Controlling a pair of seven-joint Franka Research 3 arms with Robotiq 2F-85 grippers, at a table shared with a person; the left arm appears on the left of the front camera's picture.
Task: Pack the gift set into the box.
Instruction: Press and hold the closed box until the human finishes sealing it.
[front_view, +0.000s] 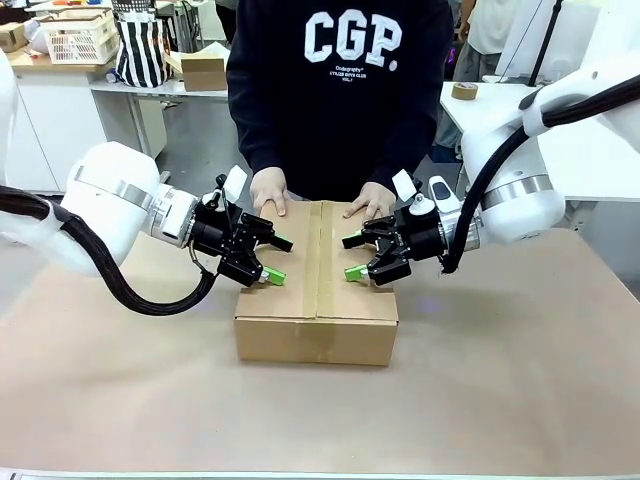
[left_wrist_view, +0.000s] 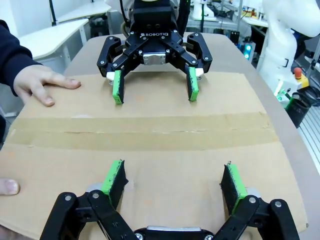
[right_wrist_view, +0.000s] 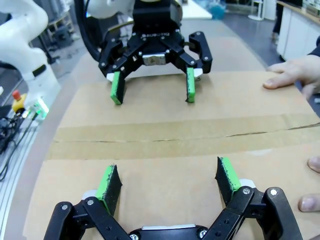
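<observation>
Box (front_view: 316, 310) sits shut on the table (front_view: 520, 380); left gripper (front_view: 282, 259) and right gripper (front_view: 349, 257) hang over its taped top, jaws spread, empty; a person's hands (front_view: 268, 190) rest on its far edge.

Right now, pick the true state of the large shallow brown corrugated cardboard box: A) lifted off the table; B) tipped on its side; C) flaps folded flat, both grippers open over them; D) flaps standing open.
C: the box has its flaps flat, meeting along the middle, with the left gripper and right gripper open over them.
</observation>
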